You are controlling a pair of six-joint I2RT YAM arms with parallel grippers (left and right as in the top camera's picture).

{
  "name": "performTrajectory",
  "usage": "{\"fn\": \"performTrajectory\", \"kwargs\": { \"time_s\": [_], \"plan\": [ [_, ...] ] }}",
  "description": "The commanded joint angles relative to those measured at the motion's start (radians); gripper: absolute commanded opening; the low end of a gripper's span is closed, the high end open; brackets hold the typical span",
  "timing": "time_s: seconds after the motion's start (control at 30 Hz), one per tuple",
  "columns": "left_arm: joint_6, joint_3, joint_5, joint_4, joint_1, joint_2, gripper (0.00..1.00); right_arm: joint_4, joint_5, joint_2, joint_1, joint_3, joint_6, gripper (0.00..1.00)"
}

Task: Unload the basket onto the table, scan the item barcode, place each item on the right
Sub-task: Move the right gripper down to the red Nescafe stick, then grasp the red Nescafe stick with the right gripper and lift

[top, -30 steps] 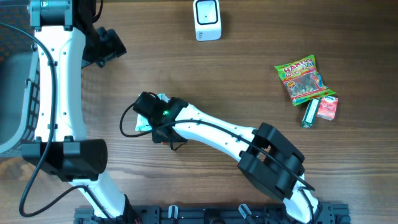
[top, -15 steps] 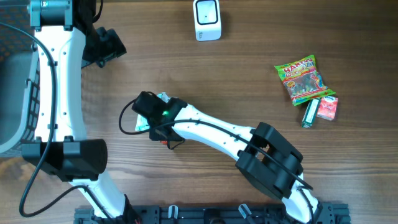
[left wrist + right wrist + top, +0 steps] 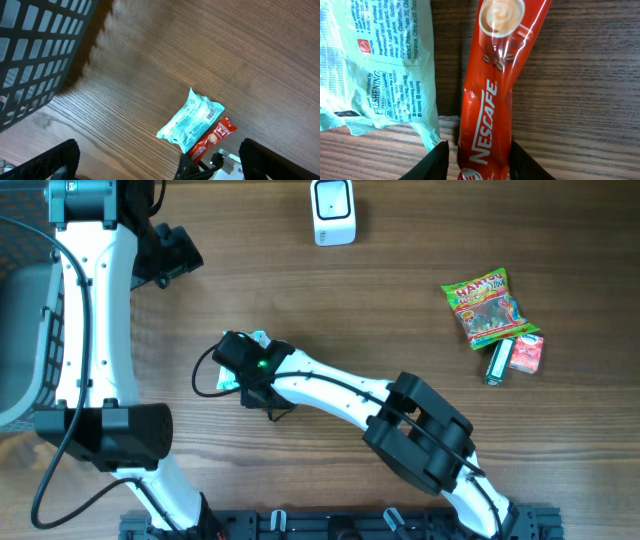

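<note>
Down and to the left of the white scanner [image 3: 333,212], well apart from it, find the red coffee stick [image 3: 487,90] lying flat on the wood. Just beside it, on the side a bit nearer the scanner, see a pale green wipes pack [image 3: 380,65]. Look at the right gripper [image 3: 481,161]: one finger on each side of the stick's low end, very close, with a thin dark line showing on one side, so cannot tell if pinched yet. Farther left of the scanner, see the left gripper [image 3: 167,162] spread wide apart, with nothing in it. Could go wrong by catching the edge of the wipes pack too, being so near. Could also slip or bend, being thin, shiny and grabbed only at its end. Might reach the scanner with the wrong face up. No barcode to be seen on the side that shows, so maybe underneath. From above, hard to see either stick or pack under the arm. Up close, stick's low end and finger bases cut off.
</note>
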Motion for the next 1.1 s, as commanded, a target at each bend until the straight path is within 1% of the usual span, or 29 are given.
{"fn": "performTrajectory", "kwargs": {
  "time_s": [0.0, 0.13, 0.17, 0.2, 0.27, 0.3, 0.33, 0.4, 0.43, 0.47, 0.6, 0.7, 0.73, 0.77, 0.87, 0.93, 1.07],
  "plan": [
    [0.004, -0.001, -0.009, 0.0, 0.001, 0.004, 1.0, 0.002, 0.017, 0.024, -0.003, -0.004, 0.01, 0.38],
    [0.004, -0.001, -0.009, 0.0, 0.001, 0.004, 1.0, 0.0, 0.021, 0.024, -0.003, -0.004, 0.0, 0.36],
    [0.004, -0.001, -0.009, 0.0, 0.001, 0.004, 1.0, -0.008, 0.025, 0.024, -0.004, -0.004, -0.002, 0.24],
    [0.004, -0.001, -0.009, 0.0, 0.001, 0.004, 1.0, -0.014, 0.023, 0.021, -0.008, -0.003, -0.026, 0.21],
    [0.004, -0.001, -0.009, 0.0, 0.001, 0.004, 1.0, -0.013, -0.01, 0.0, -0.026, 0.0, -0.108, 0.2],
    [0.004, -0.001, -0.009, 0.0, 0.001, 0.004, 1.0, -0.011, -0.027, -0.018, -0.037, 0.0, -0.124, 0.22],
    [0.004, -0.001, -0.009, 0.0, 0.001, 0.004, 1.0, -0.012, -0.029, -0.032, -0.044, 0.0, -0.13, 0.25],
    [0.004, -0.001, -0.009, 0.0, 0.001, 0.004, 1.0, -0.018, -0.029, -0.05, -0.058, 0.0, -0.132, 0.38],
    [0.004, -0.001, -0.009, 0.0, 0.001, 0.004, 1.0, -0.022, -0.029, -0.05, -0.061, 0.0, -0.131, 0.56],
    [0.004, -0.001, -0.009, 0.0, 0.001, 0.004, 1.0, -0.026, -0.029, -0.049, -0.061, -0.003, -0.131, 0.64],
    [0.004, -0.001, -0.009, 0.0, 0.001, 0.004, 1.0, -0.033, -0.029, -0.048, -0.05, -0.005, -0.13, 0.64],
    [0.004, -0.001, -0.009, 0.0, 0.001, 0.004, 1.0, -0.033, -0.028, -0.048, -0.049, -0.005, -0.131, 0.62],
    [0.004, -0.001, -0.009, 0.0, 0.001, 0.004, 1.0, -0.034, -0.028, -0.048, -0.049, -0.005, -0.131, 0.59],
    [0.004, -0.001, -0.009, 0.0, 0.001, 0.004, 1.0, -0.036, -0.028, -0.048, -0.051, -0.005, -0.131, 0.58],
    [0.005, -0.001, -0.009, 0.0, 0.001, 0.004, 1.0, -0.032, -0.07, -0.05, -0.056, -0.002, -0.229, 0.49],
    [0.004, -0.001, -0.009, 0.0, 0.001, 0.004, 1.0, -0.032, -0.073, -0.063, -0.056, 0.005, -0.264, 0.49],
    [0.004, -0.001, -0.009, 0.0, 0.001, 0.004, 1.0, -0.034, -0.051, -0.092, -0.063, 0.005, -0.26, 0.5]
  ]
}}
